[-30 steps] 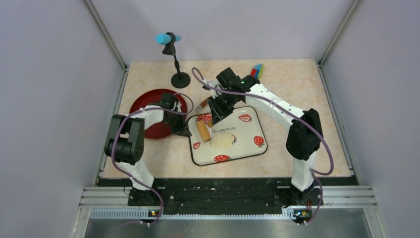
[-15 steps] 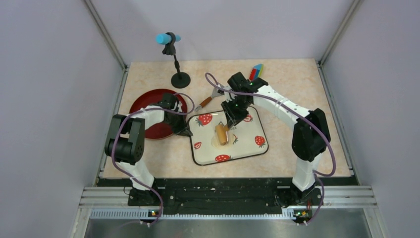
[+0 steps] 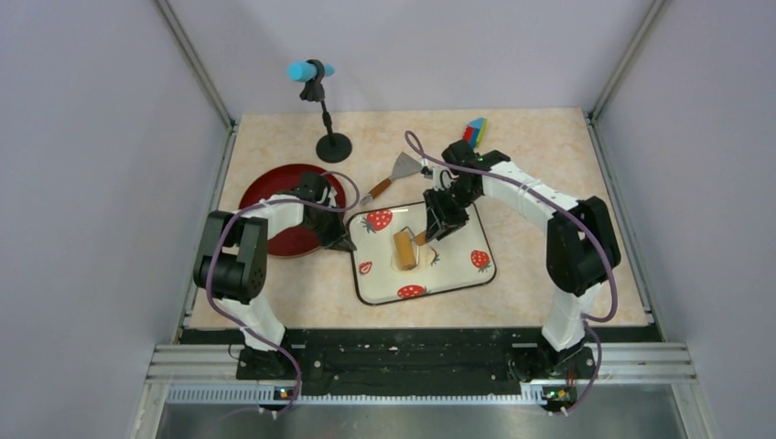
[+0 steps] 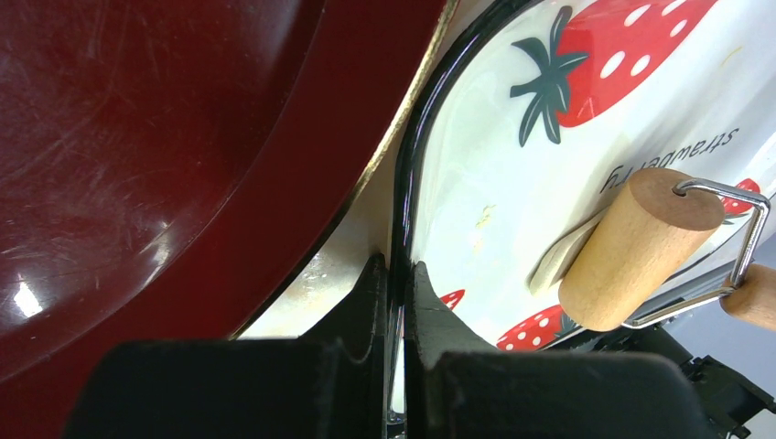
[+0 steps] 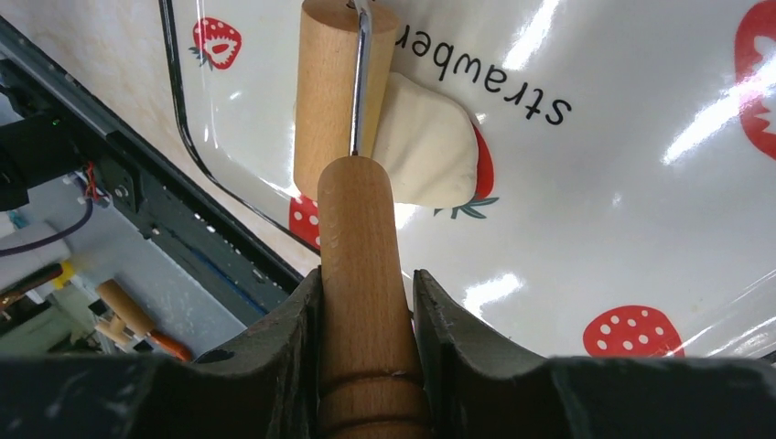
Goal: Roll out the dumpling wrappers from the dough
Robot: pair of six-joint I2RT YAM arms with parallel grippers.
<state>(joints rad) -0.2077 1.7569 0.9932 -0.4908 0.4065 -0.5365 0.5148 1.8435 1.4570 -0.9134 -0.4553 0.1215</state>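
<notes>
- Marbled beige tabletop [image 3: 549, 165], grey walls around it. The strawberry-print tray [image 3: 453, 274] sits mid-table, with the red plate [image 3: 274, 197] just beside its left edge.
- My left gripper [image 4: 393, 283] is pinching the tray's black rim at that left edge. It has not moved over the last second.
- My right gripper [image 5: 363, 297] is clamped on the wooden handle of the rolling pin [image 3: 403, 250].
- The dough [image 5: 425, 151] is a pale flattened lump in the middle of the tray. The pin's roller lies on its left part, and the rest shows on the side toward the right arm.
- A second ago the roller stood at the tray's left end with the dough bare beside it. Half a second ago it was already over the dough.
- Since then the right wrist has drawn back rightward, uncovering the metal scraper [image 3: 395, 174] on the table behind the tray.
</notes>
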